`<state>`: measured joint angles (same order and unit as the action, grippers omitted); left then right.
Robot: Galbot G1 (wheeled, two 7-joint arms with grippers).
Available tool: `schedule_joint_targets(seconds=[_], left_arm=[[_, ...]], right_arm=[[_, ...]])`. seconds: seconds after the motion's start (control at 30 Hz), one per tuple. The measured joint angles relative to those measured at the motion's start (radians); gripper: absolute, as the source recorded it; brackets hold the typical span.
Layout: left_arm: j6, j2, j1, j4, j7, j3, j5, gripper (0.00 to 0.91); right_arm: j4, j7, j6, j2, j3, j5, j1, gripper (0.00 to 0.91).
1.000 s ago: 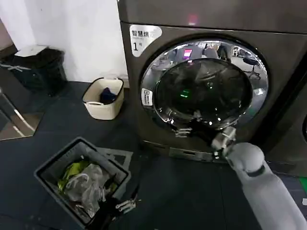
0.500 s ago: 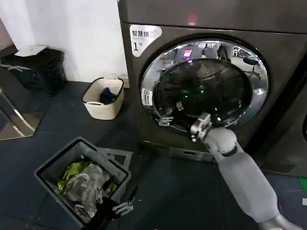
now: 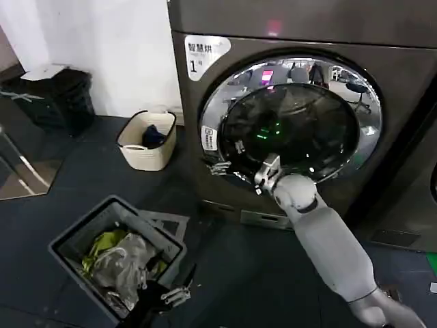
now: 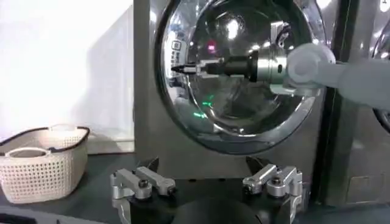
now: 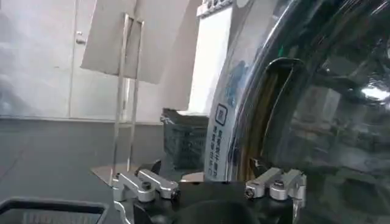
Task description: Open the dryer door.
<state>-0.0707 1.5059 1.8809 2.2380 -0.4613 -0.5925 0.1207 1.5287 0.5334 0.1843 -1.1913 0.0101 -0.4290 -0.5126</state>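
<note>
Dark floor; right gripper (image 3: pixel 220 167) jaws spread at dryer door (image 3: pixel 290 123) rim; contact unclear.

Right hand (image 3: pixel 220 166) shifted from dryer door (image 3: pixel 290 119) bottom leftward to lower-left chrome rim

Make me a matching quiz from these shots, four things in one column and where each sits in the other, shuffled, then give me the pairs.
Things:
1. right gripper
2. left gripper
3. cream basket
4. white label

Places:
A. on the floor by the wall, left of the dryer
B. low down, beside the dark bin of laundry
C. at the lower left rim of the dryer door
D. upper left of the dryer's front

Pairs: 1-C, 2-B, 3-A, 4-D
</note>
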Motion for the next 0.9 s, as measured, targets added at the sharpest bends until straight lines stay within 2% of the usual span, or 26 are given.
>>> schedule_joint_targets(seconds=[0.2, 0.4, 0.9], left_arm=[[-0.004, -0.012, -0.029, -0.007, -0.015, -0.024, 0.021, 0.907], [0.011, -0.051, -0.070, -0.025, -0.005, -0.069, 0.113, 0.907], [0.104, -0.282, -0.278, -0.125, 0.042, -0.146, 0.379, 0.907]], right_arm=[[0.000, 0.073, -0.030, 0.021, -0.004, -0.016, -0.003, 0.907], [0.031, 0.196, -0.060, 0.064, -0.007, -0.041, -0.030, 0.907], [0.181, 0.469, -0.057, 0.220, 0.099, -0.167, -0.175, 0.907]])
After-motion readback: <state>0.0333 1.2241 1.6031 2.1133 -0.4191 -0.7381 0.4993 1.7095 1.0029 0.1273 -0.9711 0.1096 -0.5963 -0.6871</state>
